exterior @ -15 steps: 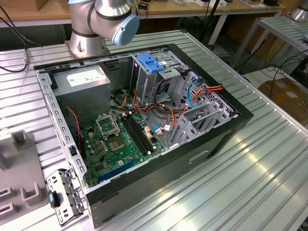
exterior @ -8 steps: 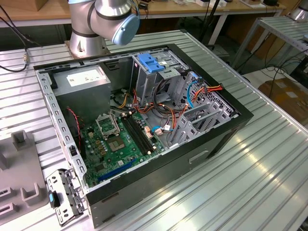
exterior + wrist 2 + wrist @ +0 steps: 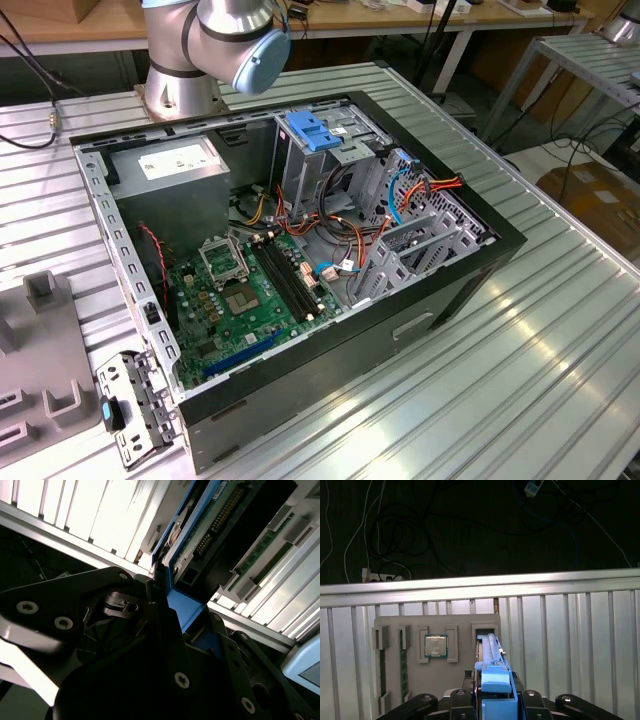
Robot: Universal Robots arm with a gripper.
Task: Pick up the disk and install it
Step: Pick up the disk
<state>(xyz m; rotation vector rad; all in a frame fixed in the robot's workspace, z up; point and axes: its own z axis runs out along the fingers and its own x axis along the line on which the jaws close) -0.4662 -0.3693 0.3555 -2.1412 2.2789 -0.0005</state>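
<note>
The disk hangs from my gripper above the grey holder, and its blue end tab points straight back at my gripper. Its long axis therefore runs in line with my own reach, away from me and down. In both wrist views the tab sits between my jaws with no gap that I can make out on either side, so I judge them closed on it. The far end of the disk is clear of the slot, so I take it as gripped and already lifted out. In the second wrist view the green circuit-board face of the disk is turned to one side, and the blue rail runs along the edge nearest my gripper. The holder lies flat on the ribbed metal table and also carries a processor chip and memory sticks, which sit well apart from the disk's slot. Beyond the table's edge lies a dark floor with loose cables. In the exterior view the open computer case lies on the same kind of ribbed table, beside the base of my arm.
</note>
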